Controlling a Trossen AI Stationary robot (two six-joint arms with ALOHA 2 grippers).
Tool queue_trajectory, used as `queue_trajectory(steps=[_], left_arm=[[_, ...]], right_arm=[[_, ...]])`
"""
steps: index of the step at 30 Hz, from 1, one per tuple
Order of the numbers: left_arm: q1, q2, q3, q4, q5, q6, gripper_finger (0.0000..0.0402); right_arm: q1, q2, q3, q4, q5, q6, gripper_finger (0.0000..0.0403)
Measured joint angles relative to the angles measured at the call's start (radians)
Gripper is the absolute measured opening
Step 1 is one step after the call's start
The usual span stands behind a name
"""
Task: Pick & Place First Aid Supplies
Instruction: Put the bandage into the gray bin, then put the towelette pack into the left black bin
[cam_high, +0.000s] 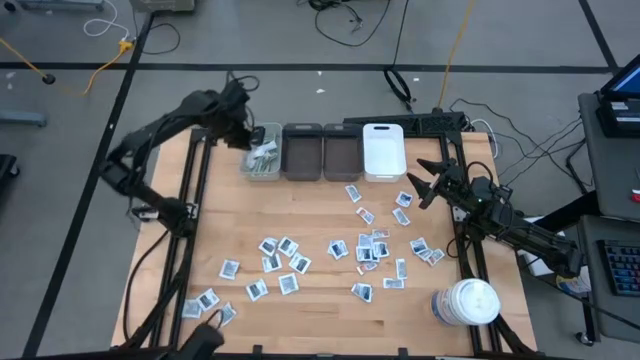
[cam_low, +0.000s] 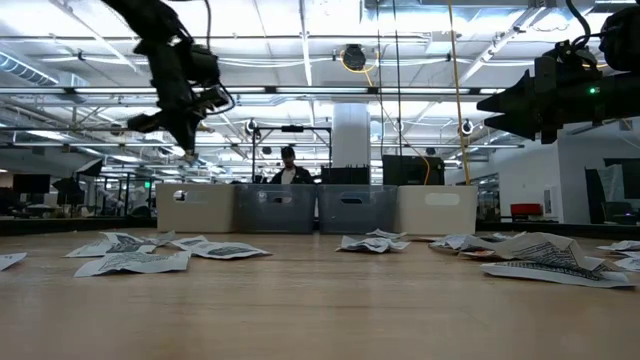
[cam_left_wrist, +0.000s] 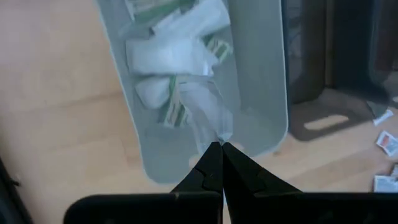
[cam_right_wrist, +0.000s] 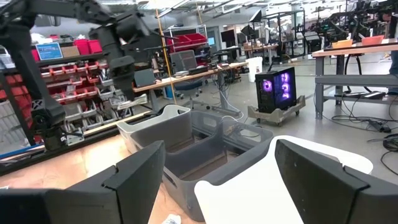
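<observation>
Pale wooden surface (cam_high: 320, 215), on which small flat white sachets with dark print (cam_high: 365, 248) are scattered; four rectangular bins are lined along its far edge. Left gripper (cam_high: 247, 132) is held above the light grey bin (cam_high: 262, 155), jaws closed on a thin clear-white wrapped strip (cam_left_wrist: 208, 115) hanging over similar strips. Right gripper (cam_high: 425, 185) is raised near the white bin (cam_high: 383, 150), jaws spread wide, nothing held.
</observation>
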Motion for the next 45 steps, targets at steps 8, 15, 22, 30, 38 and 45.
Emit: queue_trajectory(steps=[8,15,22,30,38,45], left_arm=[[0.016,0.179,0.160,-0.042,-0.042,0.070,0.0000],[0.018,0.292,0.157,-0.021,-0.079,0.117,0.0000],[0.008,0.362,0.156,0.028,-0.082,0.123,0.0001],[0.010,0.352,0.163,0.022,-0.081,0.160,0.0080],[0.010,0.353,0.222,-0.023,0.015,0.217,0.0231],[-0.036,0.353,0.353,-0.266,0.007,0.361,0.0297]], right_arm=[[0.000,0.000,0.000,0.000,0.000,0.000,0.0297],[0.000,0.000,0.000,0.000,0.000,0.000,0.0297],[0.000,0.000,0.000,0.000,0.000,0.000,0.0297],[0.000,0.000,0.000,0.000,0.000,0.000,0.0297],[0.000,0.000,0.000,0.000,0.000,0.000,0.0297],[0.000,0.000,0.000,0.000,0.000,0.000,0.0297]])
